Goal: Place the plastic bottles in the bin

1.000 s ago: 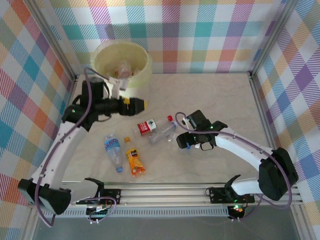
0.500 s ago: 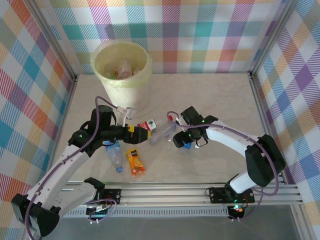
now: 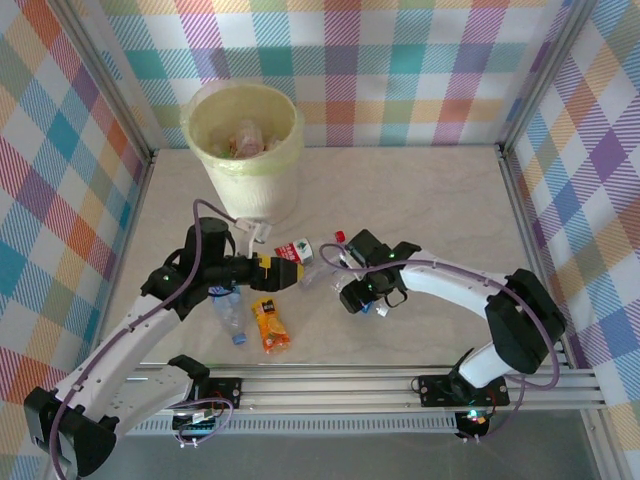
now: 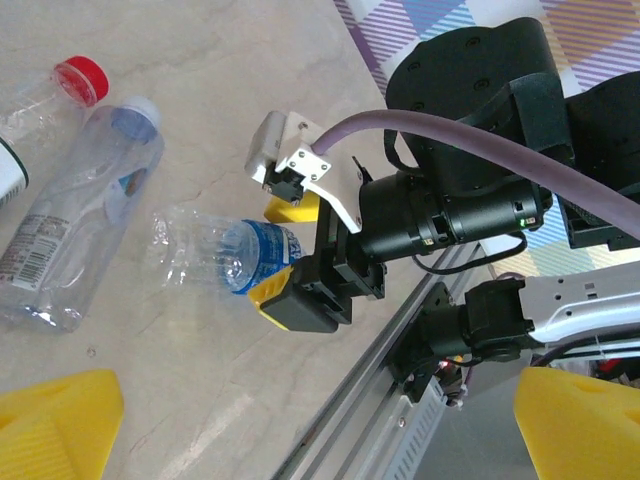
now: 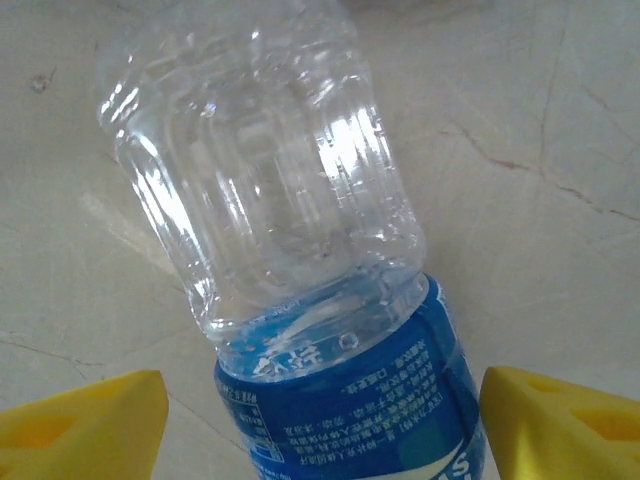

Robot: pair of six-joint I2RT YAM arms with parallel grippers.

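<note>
The bin (image 3: 262, 175) stands at the far left of the table (image 3: 430, 200) with several bottles already inside, and the biggest change over the last second is around it. The left arm (image 3: 130, 330), which was up beside the bin's rim, has swung down and back toward the middle of the table. Its left gripper (image 3: 285, 272) is spread wide and empty, now just beside the red-labelled bottle (image 3: 294, 250) and the clear bottle (image 3: 325, 266). That suggests one delivery is finished and this arm is lining up another pick. The right arm (image 3: 450, 280) has meanwhile reached in leftward and lowered its right gripper (image 4: 275, 255) over a crumpled blue-labelled bottle (image 5: 330, 300) lying on the table. The jaws have been narrowing and now straddle the bottle's labelled end. In the right wrist view a gap shows beside one finger (image 5: 80, 420), so the bottle looks bracketed but not yet squeezed. Two more bottles lie near the front edge, a second blue bottle (image 3: 228, 303) and an orange bottle (image 3: 268, 326). At least five bottles remain outside the bin, so the task looks only partly done.
</note>
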